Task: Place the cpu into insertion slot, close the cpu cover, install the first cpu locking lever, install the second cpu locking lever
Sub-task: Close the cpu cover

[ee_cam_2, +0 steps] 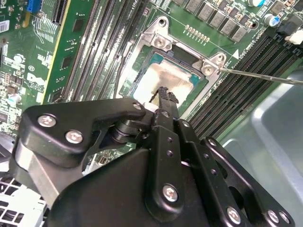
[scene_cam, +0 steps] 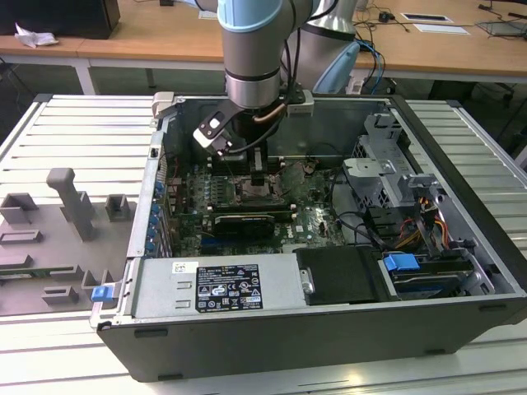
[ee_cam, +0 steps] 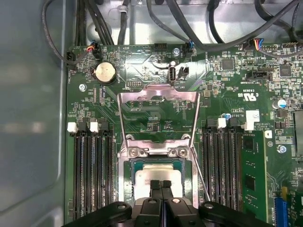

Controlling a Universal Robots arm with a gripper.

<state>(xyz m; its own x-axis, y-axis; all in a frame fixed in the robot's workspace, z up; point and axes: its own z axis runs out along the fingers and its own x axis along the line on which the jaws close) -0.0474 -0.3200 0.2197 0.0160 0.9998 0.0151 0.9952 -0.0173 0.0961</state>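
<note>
The tool is closed, fingers together and holding nothing, tips just above the cpu in the insertion slot — the cpu cover stands open beyond.

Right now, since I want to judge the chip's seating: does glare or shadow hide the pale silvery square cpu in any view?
Second wrist view: glare whitens the top of the pale silvery square cpu; first wrist view: milder glare, and the black gripper covers one edge; exterior view: the green circuit board lies dim under the arm.
</note>
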